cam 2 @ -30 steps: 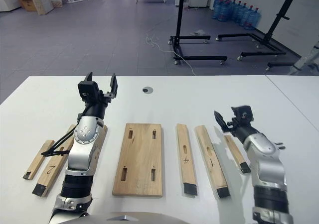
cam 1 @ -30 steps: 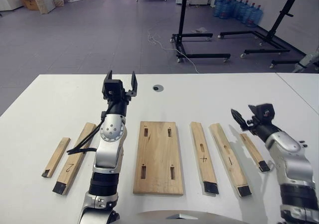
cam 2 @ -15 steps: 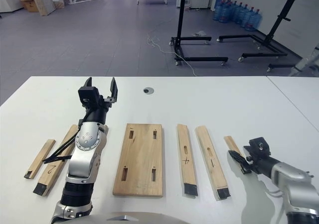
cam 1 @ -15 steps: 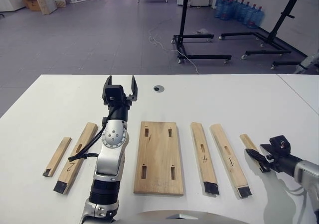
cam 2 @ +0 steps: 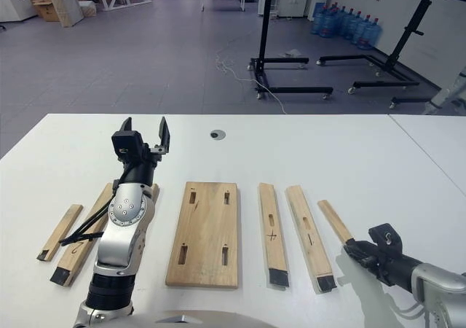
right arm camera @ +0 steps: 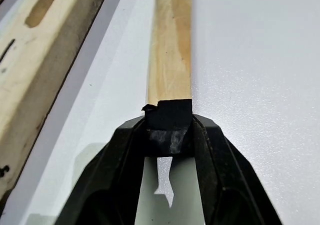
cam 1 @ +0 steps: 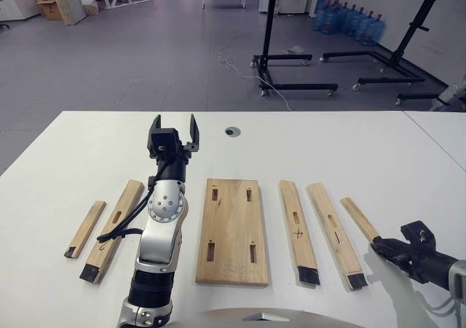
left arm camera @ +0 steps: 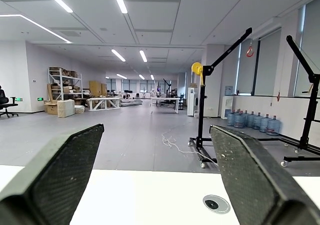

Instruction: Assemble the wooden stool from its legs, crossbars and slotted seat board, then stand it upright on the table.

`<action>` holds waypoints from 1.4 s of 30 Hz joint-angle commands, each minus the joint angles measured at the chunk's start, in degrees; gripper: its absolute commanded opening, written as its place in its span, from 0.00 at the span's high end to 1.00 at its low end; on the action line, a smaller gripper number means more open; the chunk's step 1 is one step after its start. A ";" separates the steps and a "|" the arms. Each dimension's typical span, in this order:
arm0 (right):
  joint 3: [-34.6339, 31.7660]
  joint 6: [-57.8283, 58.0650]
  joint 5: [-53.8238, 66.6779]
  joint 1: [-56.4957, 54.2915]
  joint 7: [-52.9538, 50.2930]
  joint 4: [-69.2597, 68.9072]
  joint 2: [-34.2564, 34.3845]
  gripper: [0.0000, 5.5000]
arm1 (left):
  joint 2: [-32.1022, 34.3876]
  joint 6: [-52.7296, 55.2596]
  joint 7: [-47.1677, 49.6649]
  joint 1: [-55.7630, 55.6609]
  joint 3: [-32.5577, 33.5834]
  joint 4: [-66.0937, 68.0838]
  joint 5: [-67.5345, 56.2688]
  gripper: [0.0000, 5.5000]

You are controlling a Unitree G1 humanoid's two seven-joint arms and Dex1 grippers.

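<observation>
- Right wrist view showed the right claw (right arm camera: 169,131) pinching the black-taped end of a short pale wooden crossbar (right arm camera: 170,50), which lay flat on the white worktop (right arm camera: 250,60).
- The left claw (cam 1: 174,126) stood spread, raised near the far left corner of the rectangular slotted wooden seat board (cam 1: 231,229).

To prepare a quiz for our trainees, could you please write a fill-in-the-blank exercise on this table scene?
The slotted seat board has ___ slots.
The left gripper, above the table, is ___.
The right gripper clamps the short crossbar at its ___-taped end.
On the robot's left of the seat board lie ___ wooden pieces.
Missing words: four; open; black; two.
</observation>
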 commanded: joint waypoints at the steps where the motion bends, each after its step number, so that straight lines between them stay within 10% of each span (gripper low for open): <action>1: 4.96 4.91 -4.30 2.12 -4.80 8.84 3.23 0.76 | -1.39 0.83 -0.25 -0.73 -0.09 -0.16 -0.02 0.29; 15: 7.23 -18.51 -6.63 -52.88 -21.12 34.71 16.86 0.76 | 3.63 1.11 -8.42 -8.25 6.63 6.67 -6.43 0.29; 25: 30.38 -28.56 -11.34 -50.46 -13.24 4.22 28.61 0.76 | 3.58 25.49 -30.19 -9.14 13.86 0.46 -53.94 0.29; 42: 38.80 -37.79 -19.38 -51.06 -5.33 7.86 27.74 0.76 | 3.84 26.83 -30.63 -11.95 15.00 8.20 -57.00 0.43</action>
